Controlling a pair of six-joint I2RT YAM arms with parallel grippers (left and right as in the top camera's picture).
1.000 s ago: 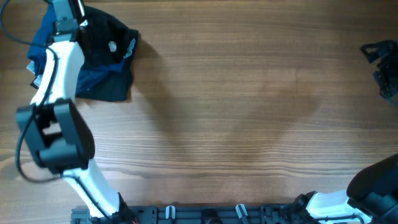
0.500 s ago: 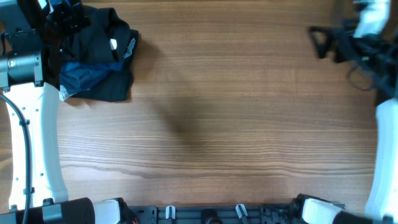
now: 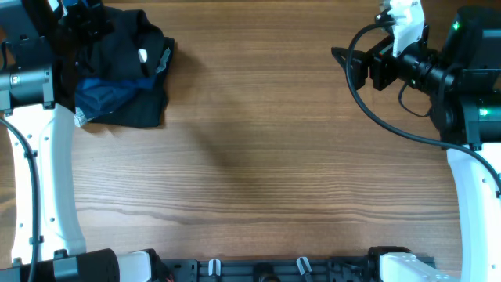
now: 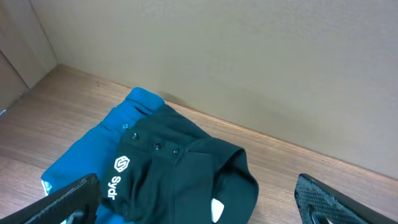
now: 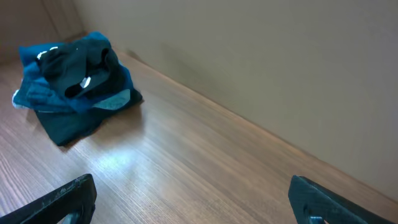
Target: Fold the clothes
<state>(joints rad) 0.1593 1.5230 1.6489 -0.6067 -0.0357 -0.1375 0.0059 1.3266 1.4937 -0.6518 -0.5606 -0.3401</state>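
Left pincer and right pincer gape wide, empty — clothes lie crumpled, soft, black-and-blue

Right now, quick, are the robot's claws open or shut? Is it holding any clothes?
Left gripper: open, holding nothing, high above the clothes.
Right gripper: open, holding nothing.

Overhead view, upper left: the heap of black and blue soft-fabric garments is covered along its left side by the white-and-black left arm.

Left wrist view: the lower edge cuts off the heap. Only the finger ends of the left claw show at the lower corners. The white lettering on the black shirt is partly hidden.

Right wrist view: the right claw is likewise cropped at both lower corners.
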